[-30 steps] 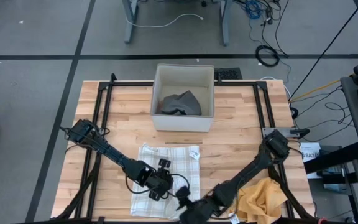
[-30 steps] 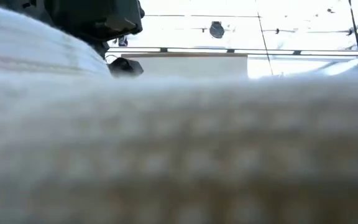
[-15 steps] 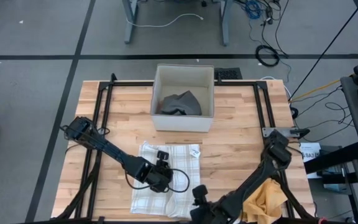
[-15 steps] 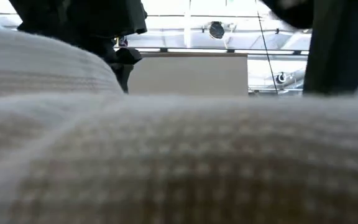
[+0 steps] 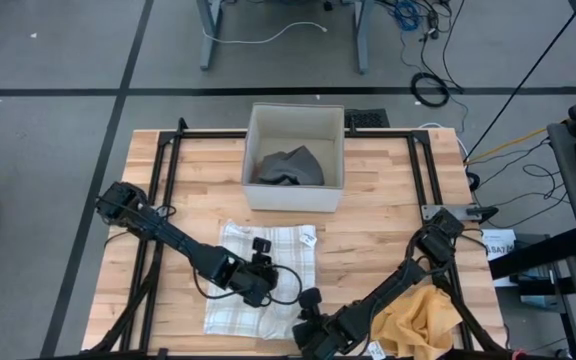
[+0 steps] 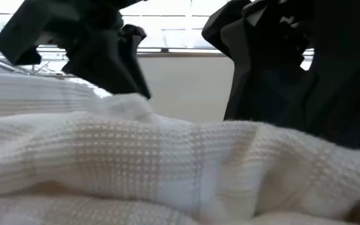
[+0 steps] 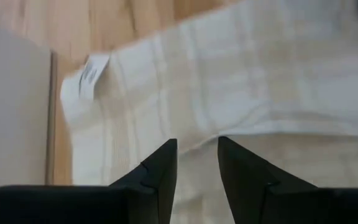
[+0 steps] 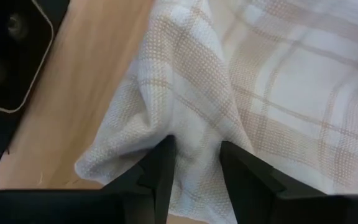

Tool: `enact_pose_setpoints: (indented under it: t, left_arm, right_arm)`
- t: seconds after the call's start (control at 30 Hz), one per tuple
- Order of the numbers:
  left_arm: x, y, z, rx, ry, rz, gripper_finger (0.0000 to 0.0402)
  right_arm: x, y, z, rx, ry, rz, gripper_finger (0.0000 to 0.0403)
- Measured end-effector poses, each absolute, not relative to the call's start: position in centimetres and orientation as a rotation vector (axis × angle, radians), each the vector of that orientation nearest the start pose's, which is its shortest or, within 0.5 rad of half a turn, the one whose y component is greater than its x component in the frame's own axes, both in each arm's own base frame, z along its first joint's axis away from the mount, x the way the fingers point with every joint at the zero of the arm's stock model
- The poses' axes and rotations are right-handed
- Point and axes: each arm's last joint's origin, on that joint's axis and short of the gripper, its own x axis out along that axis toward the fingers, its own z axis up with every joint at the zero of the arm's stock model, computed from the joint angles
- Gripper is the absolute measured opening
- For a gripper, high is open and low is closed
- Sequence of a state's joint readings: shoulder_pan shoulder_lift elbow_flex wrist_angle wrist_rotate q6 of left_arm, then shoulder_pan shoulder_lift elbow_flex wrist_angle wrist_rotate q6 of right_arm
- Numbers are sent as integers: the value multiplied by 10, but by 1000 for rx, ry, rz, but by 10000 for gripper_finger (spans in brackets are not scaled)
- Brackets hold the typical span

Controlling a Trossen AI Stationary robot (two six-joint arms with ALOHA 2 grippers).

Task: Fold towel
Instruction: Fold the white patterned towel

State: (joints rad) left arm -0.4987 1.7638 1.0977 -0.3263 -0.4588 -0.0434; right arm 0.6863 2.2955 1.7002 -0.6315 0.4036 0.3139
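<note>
I see the right gripper [image 8: 194,165] jaws pinching a bunched towel [image 5: 258,280] corner at the surface's [image 5: 378,250] near edge. Left gripper [image 7: 196,163] jaws hover part open above mid-towel. The low view is mostly blocked by cloth. A bin [image 5: 295,155] stands beyond.

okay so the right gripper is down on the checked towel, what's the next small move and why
Probably lift the near edge and carry it toward the bin. The right gripper has towel cloth bunched between its fingers at the near corner, and the left gripper hovers over the middle, so a fold looks ready.
</note>
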Motion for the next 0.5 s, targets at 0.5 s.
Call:
enact_pose_setpoints:
  t: [0.5]
  left_arm:
    - [341, -135, 146, 315, 958, -147, 124]
  right_arm:
    - [353, 282, 139, -327, 1116, 27, 123]
